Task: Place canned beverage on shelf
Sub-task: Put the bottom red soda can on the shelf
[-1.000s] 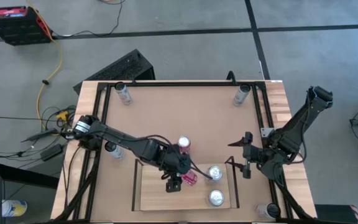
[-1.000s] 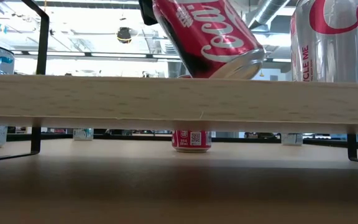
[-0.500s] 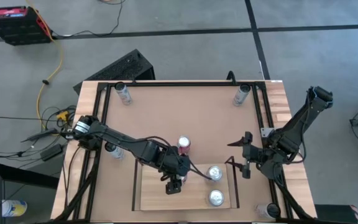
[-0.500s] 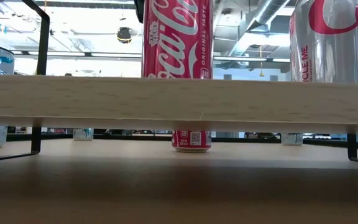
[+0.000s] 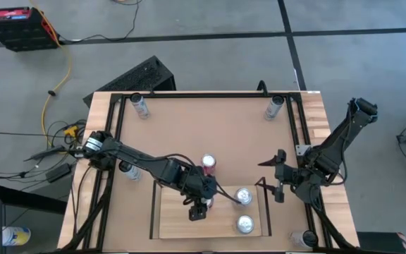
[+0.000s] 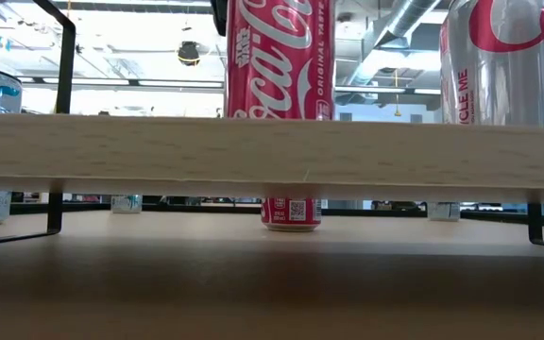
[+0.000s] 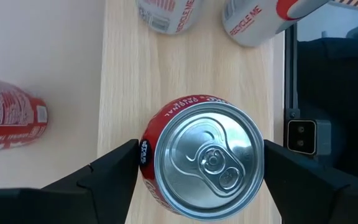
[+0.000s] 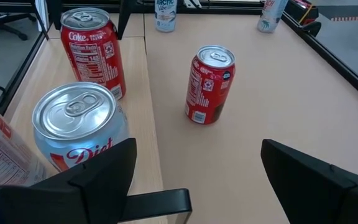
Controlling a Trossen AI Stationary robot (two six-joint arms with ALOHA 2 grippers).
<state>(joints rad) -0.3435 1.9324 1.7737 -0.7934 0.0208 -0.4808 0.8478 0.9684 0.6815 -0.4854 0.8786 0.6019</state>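
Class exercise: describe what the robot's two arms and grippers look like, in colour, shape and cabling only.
Both arms are dark, slim and jointed. The left arm has a pale band near its base and black cables alongside. Each gripper, left and right, has two broad, flat, matte black fingers with angular edges. No markings are visible on them.

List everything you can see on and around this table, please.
Shelf: one, pale wood, near edge of the tabletop.
Red can: one, upright on the shelf.
Silver cans: two, on the shelf's right end.
Second red can: one, on the tabletop behind the shelf.
Small containers: four, pale, near the table's edges.
Left gripper: dark, at the red can.
Right gripper: dark, open, right of the shelf.
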